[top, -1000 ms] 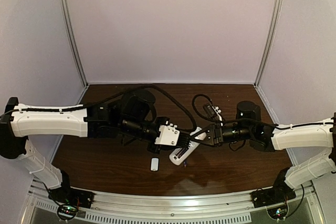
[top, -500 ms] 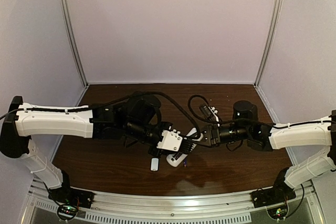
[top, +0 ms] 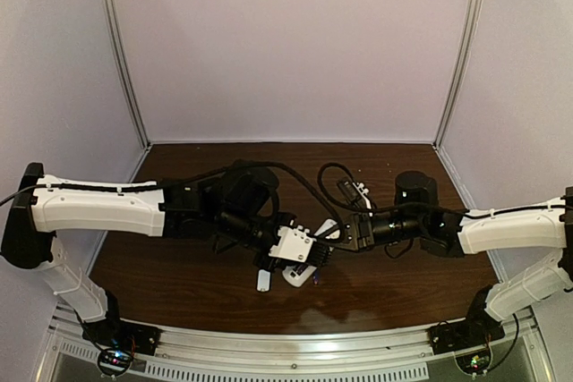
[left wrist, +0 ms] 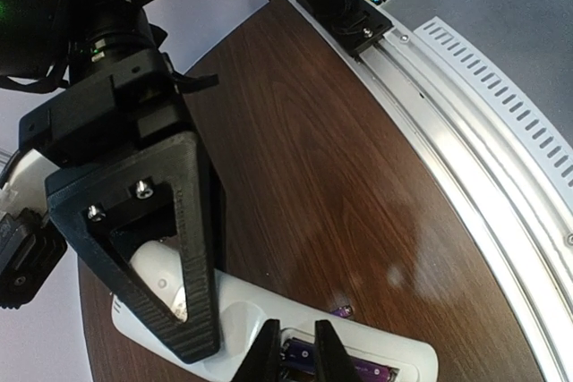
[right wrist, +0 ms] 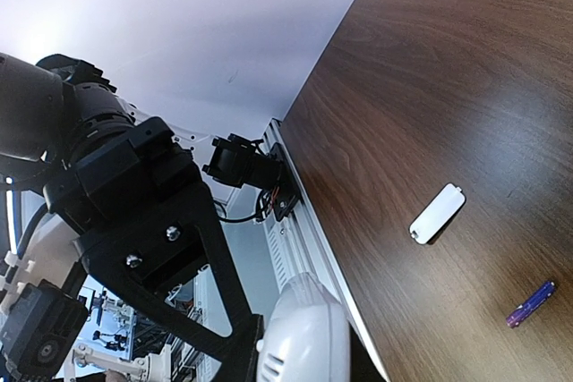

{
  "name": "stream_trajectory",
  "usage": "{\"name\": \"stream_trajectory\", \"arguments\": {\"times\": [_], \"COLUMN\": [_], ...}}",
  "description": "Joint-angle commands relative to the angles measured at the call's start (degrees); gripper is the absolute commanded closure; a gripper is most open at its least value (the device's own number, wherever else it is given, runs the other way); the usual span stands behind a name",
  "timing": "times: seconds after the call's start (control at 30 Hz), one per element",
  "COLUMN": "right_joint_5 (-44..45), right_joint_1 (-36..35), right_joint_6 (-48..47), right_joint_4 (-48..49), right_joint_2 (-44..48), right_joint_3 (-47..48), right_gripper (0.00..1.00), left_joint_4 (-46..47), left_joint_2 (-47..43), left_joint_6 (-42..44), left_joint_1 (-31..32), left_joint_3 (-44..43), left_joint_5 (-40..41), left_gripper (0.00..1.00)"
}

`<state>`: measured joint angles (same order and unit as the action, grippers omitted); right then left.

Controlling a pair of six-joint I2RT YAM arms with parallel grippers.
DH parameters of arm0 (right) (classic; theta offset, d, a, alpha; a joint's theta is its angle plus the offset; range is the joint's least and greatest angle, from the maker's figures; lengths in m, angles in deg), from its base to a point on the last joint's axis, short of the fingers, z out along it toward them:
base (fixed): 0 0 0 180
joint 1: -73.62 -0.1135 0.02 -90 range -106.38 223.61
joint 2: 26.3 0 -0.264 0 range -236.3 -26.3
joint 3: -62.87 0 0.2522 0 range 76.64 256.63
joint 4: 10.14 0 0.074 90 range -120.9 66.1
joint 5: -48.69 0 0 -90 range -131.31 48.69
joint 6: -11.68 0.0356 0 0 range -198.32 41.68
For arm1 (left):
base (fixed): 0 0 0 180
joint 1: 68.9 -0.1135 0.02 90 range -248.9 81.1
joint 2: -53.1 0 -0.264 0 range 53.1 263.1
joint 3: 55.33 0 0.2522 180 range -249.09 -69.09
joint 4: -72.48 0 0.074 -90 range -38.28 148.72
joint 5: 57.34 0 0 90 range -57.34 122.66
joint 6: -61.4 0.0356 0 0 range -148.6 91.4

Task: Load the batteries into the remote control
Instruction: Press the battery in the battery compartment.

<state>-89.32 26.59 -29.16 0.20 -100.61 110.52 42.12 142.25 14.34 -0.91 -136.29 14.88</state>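
Observation:
The white remote control (left wrist: 235, 309) is held back-up, its battery bay open, with one purple battery (left wrist: 369, 370) lying in it. My left gripper (left wrist: 298, 352) is at the bay, its fingertips (left wrist: 268, 352) close together with the end of one battery between them. My right gripper (top: 334, 233) is shut on the remote's other end (right wrist: 309, 339), one black finger (left wrist: 183, 248) clamped across it. One loose battery (right wrist: 530, 303) lies on the table beside the remote (top: 297, 274). From above, the left gripper (top: 312, 257) sits over the remote's middle.
The small white cover piece (right wrist: 437, 213) lies flat on the brown table, left of the remote in the top view (top: 263, 280). The metal rail (left wrist: 483, 158) runs along the table's near edge. Pale walls enclose the back and sides.
My left gripper has come down onto the remote's open bay, and its fingers have narrowed. My right arm has shifted the remote slightly left and nearer.

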Motion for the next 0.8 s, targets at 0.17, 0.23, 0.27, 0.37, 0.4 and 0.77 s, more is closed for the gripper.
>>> {"name": "stream_trajectory", "arguments": {"times": [0.17,0.23,0.27,0.37,0.4,0.77], "right_joint_5": [-0.2,-0.2,-0.1,0.0,-0.1,-1.3], "right_joint_1": [-0.4,-0.3,-0.3,-0.4,-0.3,-0.2], "right_joint_6": [-2.6,-3.2,-3.6,-4.4,-4.5,-5.0], "right_joint_4": [-0.9,-1.6,-2.2,-2.9,-2.9,-1.1], "right_joint_2": [1.5,1.9,2.1,2.9,3.1,5.7], "right_joint_3": [2.6,3.2,3.5,4.0,4.1,4.4], "right_gripper": [1.0,1.0,1.0,1.0,1.0,1.0], "left_joint_4": [-1.1,-1.3,-1.3,-1.3,-1.3,-0.8], "left_joint_2": [0.9,0.7,0.8,0.6,0.6,0.6], "left_joint_6": [-1.0,-1.2,-1.3,-1.7,-1.7,-2.4], "left_joint_1": [0.3,0.3,0.3,0.3,0.3,0.3], "left_joint_3": [-0.5,-0.1,0.1,0.8,1.0,2.6], "left_joint_5": [-0.6,-1.0,-1.3,-2.1,-2.1,-3.2], "left_gripper": [0.88,0.89,0.9,0.91,0.92,0.93]}}
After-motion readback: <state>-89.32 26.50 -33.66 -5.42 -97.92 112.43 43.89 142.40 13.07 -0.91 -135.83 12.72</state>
